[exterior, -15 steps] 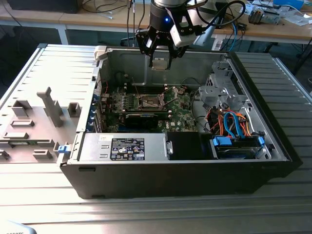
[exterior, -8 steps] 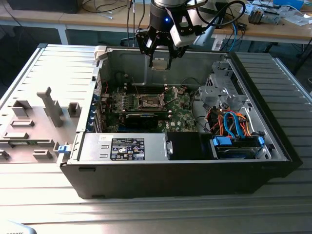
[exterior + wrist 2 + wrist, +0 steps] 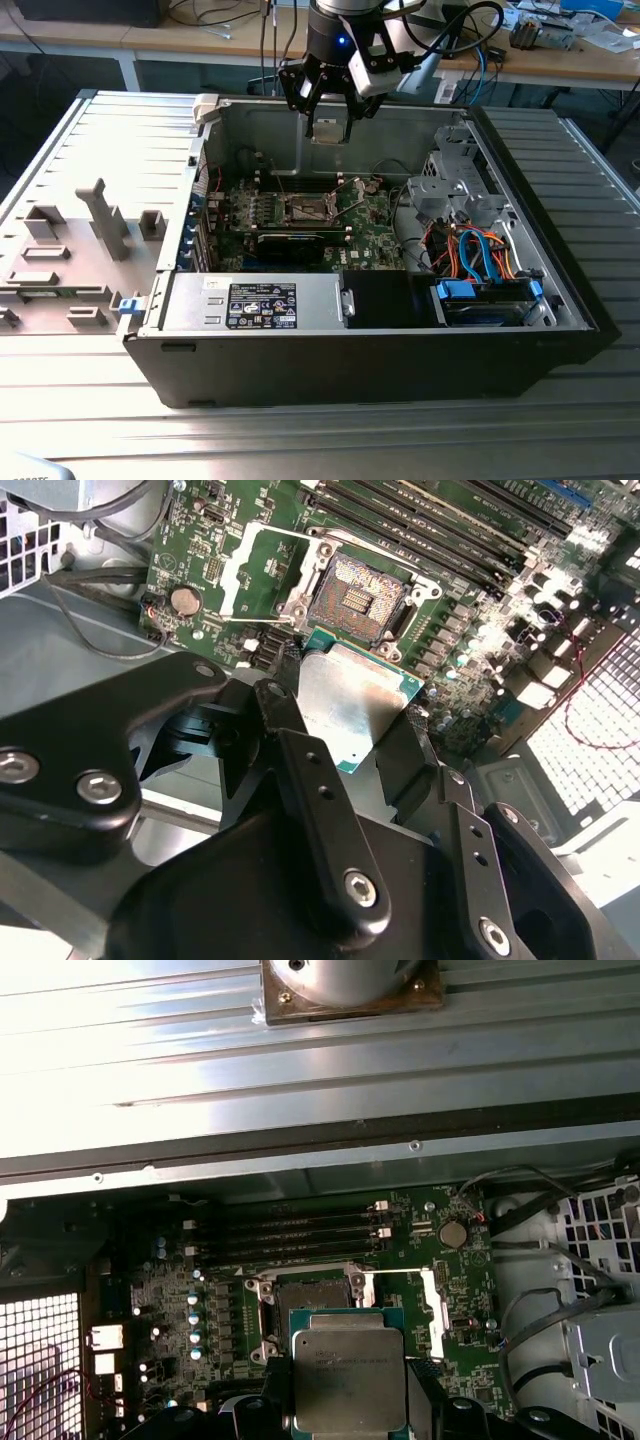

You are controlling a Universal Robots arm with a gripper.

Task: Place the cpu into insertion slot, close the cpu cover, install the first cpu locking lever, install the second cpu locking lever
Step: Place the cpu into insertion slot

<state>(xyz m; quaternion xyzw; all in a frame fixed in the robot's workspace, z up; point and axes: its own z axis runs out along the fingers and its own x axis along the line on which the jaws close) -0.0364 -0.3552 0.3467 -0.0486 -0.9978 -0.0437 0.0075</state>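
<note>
One cpu (image 3: pixel 348 1370), clamped by two opposite edges in the jaws of the gripper (image 3: pixel 328 128), hanging clear above the board (image 3: pixel 200 1310). Not seated yet. In exterior view the slot (image 3: pixel 355 598) sits ~6 o'clock from gripper, well apart, empty, pins bare. The cover (image 3: pixel 432 1305) is flipped open beside slot, so path looks free. IMO to do it well: keep chip flat, square to slot, match orientation, straight down slow, no sideways drag over pins. Count: 1 cpu, 1 slot, 1 cover, 1 gripper, 1 coin cell (image 3: pixel 185 600).
</note>
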